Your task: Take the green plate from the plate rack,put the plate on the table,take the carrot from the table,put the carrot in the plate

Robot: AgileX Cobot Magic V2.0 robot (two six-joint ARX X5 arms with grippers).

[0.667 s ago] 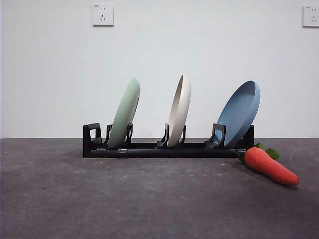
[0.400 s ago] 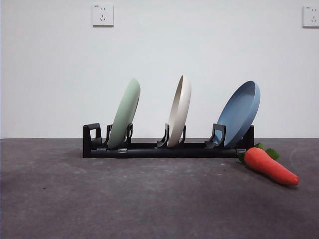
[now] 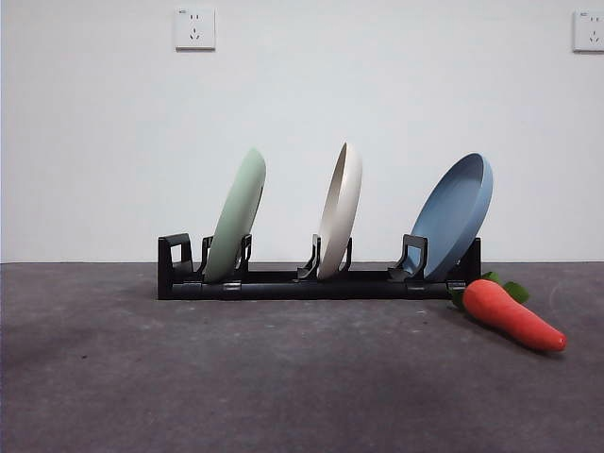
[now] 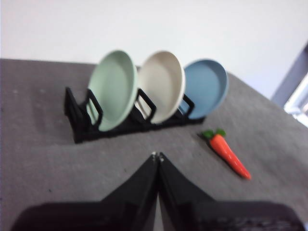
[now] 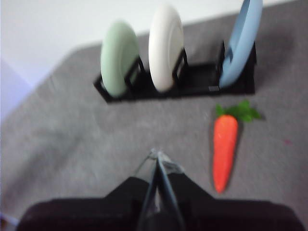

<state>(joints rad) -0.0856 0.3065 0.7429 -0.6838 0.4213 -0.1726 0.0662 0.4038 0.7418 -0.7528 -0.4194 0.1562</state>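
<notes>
The green plate (image 3: 236, 215) stands on edge in the left slot of the black plate rack (image 3: 311, 281), tilted right; it also shows in the left wrist view (image 4: 112, 90) and the right wrist view (image 5: 118, 57). The carrot (image 3: 511, 315) lies on the table (image 3: 283, 377) just right of the rack's right end, leaves toward the rack; it also shows in the wrist views (image 4: 228, 154) (image 5: 225, 149). My left gripper (image 4: 157, 156) is shut and empty, well short of the rack. My right gripper (image 5: 155, 155) is shut and empty, well above the table and short of the carrot. Neither arm shows in the front view.
A cream plate (image 3: 340, 209) stands in the rack's middle slot and a blue plate (image 3: 455, 215) leans in the right slot. A white wall with two sockets (image 3: 194, 28) rises behind the table.
</notes>
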